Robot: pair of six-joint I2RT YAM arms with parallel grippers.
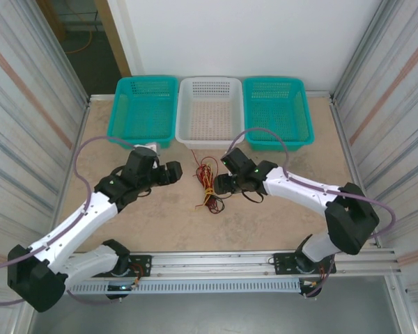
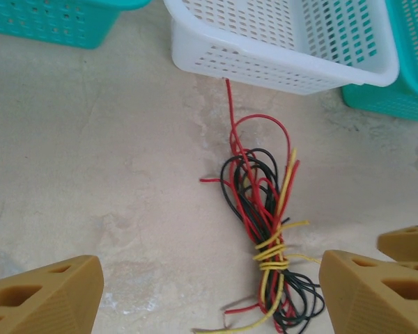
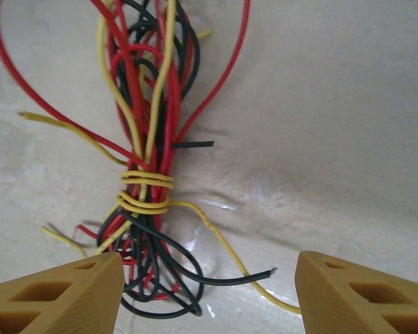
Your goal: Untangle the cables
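The cables [image 1: 207, 185] are thin red, black and yellow wires lying as one bundle on the tabletop, just in front of the white basket. Turns of yellow wire bind the cables [image 2: 267, 229] near their lower end. My left gripper [image 1: 178, 174] sits just left of the bundle. In its wrist view the left gripper [image 2: 210, 292] is open, with the bound part close to its right finger. My right gripper [image 1: 220, 185] is at the bundle's right side. The right gripper [image 3: 209, 285] is open over the cables [image 3: 145, 188], with loose black and yellow ends lying between its fingers.
Three baskets line the table's far edge: a teal basket [image 1: 115, 115] on the left, a white basket [image 1: 209, 142] in the middle and a second teal basket [image 1: 307, 118] on the right. Corrugated metal walls flank the table. One right finger [image 2: 407, 243] shows beside the left gripper.
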